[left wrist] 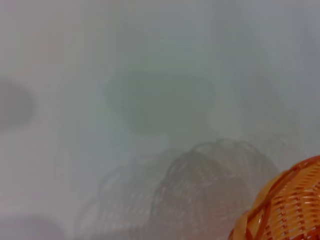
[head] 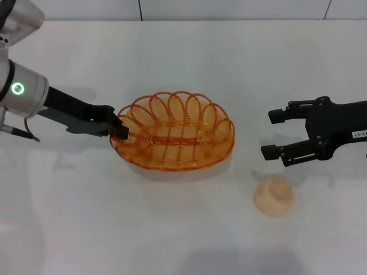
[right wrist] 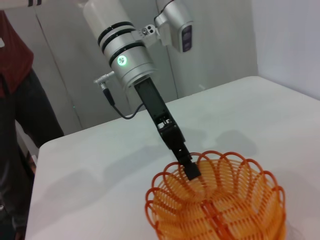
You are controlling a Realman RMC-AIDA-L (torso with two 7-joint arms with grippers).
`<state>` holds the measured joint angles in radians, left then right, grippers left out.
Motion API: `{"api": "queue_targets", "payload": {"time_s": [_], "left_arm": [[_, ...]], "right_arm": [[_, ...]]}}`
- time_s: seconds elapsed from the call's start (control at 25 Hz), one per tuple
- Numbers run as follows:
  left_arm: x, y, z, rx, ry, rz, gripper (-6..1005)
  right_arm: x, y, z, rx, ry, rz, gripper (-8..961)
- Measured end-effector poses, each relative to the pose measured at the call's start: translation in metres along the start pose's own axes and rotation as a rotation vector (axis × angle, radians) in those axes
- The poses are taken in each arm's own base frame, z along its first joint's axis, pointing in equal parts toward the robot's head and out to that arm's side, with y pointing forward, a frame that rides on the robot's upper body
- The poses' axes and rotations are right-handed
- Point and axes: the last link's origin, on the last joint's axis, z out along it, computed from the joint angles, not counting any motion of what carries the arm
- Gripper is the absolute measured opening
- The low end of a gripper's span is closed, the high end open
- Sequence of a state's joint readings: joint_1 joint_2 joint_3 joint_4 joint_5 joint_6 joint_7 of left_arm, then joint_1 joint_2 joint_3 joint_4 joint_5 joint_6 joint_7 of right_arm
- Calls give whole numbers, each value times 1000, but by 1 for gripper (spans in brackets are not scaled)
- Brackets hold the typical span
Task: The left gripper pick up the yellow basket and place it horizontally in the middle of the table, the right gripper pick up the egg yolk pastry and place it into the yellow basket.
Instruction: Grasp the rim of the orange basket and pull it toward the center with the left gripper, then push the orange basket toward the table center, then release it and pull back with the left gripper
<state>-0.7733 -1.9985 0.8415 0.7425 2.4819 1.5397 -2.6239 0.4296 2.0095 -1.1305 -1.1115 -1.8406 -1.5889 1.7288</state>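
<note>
A person (right wrist: 15,115) stands past the far left corner of the work surface, seen only in part in the right wrist view: a dark red top over the upper body and dark trousers below, with the head out of view. Behind that figure runs a pale grey wall (right wrist: 65,75) made of tall flat panels divided by thin upright seams. The head view shows the same kind of light panelling (head: 189,8) as a narrow strip along the far side, with a few dark seams crossing it.
</note>
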Motion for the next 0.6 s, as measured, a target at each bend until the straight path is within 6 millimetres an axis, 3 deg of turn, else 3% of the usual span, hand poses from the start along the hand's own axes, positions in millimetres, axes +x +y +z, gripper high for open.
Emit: {"api": "queue_targets", "payload": {"time_s": [0.6], "left_arm": [[10, 8, 10, 41, -49, -5, 128]], "right_arm": [[-3, 3, 2, -30, 1, -10, 857]]}}
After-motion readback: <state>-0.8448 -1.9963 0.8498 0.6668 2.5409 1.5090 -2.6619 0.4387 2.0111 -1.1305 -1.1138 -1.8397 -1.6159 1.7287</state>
